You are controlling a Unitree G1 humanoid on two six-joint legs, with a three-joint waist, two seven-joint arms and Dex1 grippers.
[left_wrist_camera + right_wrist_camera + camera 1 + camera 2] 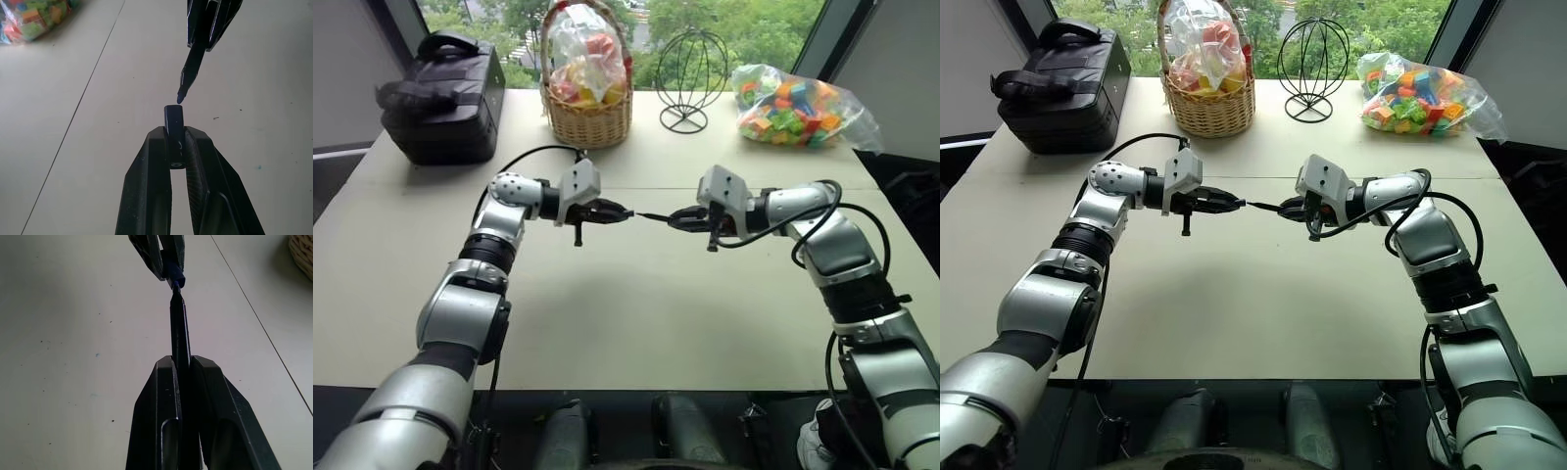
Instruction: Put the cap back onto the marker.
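Above the middle of the table (626, 323) both grippers face each other, tip to tip. My left gripper (623, 211) is shut on the small black cap (174, 120), whose end sticks out past the fingertips. My right gripper (674, 219) is shut on the slim dark marker (179, 328), which points its bare tip at the cap. In the left wrist view the marker (193, 61) tip stands a small gap off the cap's open end, slightly out of line with it. In the right wrist view the cap (175, 275) sits right at the marker's tip.
Along the table's far edge stand a black bag (445, 98), a wicker basket (587, 108) with a wrapped bundle, a wire ball stand (690, 73) and a plastic bag of coloured blocks (793, 108). A seam line crosses the tabletop under the grippers.
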